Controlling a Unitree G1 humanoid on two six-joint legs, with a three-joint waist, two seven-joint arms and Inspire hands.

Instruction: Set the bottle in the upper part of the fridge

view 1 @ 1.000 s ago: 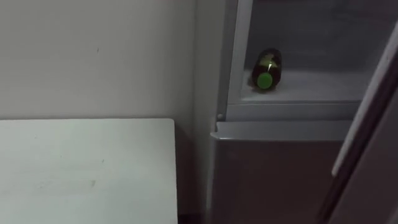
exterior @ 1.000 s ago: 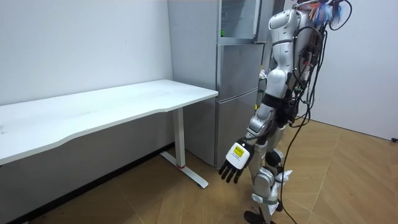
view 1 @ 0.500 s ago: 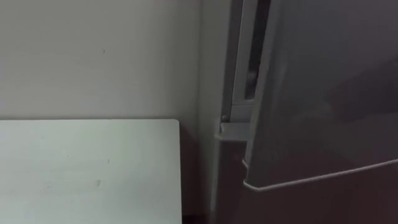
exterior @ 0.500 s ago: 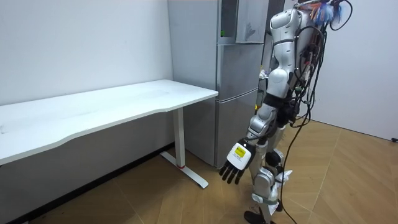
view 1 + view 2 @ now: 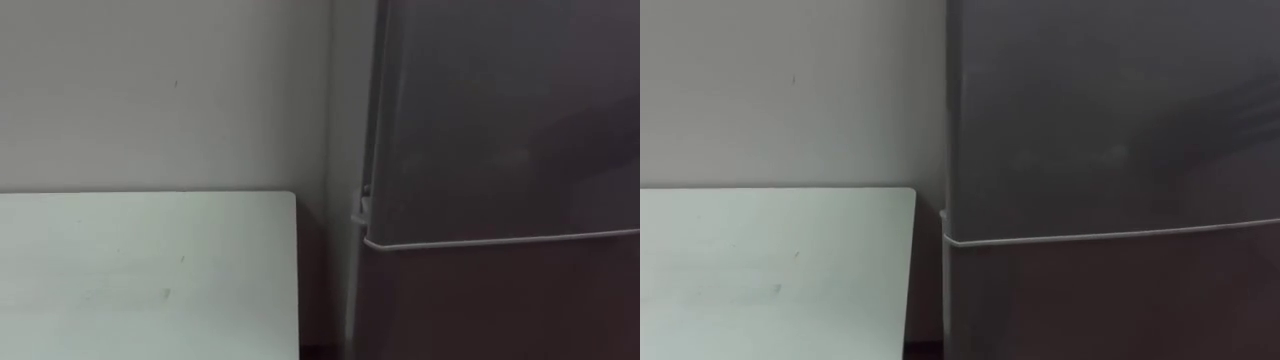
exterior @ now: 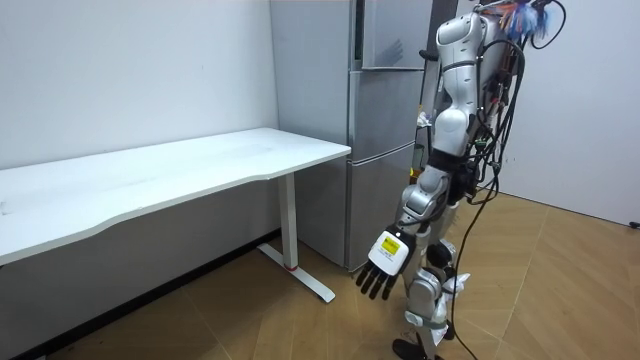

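Note:
The upper fridge door (image 5: 500, 120) is almost closed, and the bottle is hidden behind it. In the room view I stand upright right in front of the grey fridge (image 6: 385, 110), facing it. My left hand (image 6: 385, 262) hangs low beside my leg with straight fingers and holds nothing.
The lower fridge door (image 5: 500, 300) is closed below a thin seam. A white table (image 5: 140, 270) stands to the left of the fridge against the pale wall, with a narrow gap between them. Wooden floor (image 6: 540, 300) lies behind me.
The upper fridge door has swung from open to almost closed, covering the lying bottle with the green cap. My left hand has stayed hanging by my leg.

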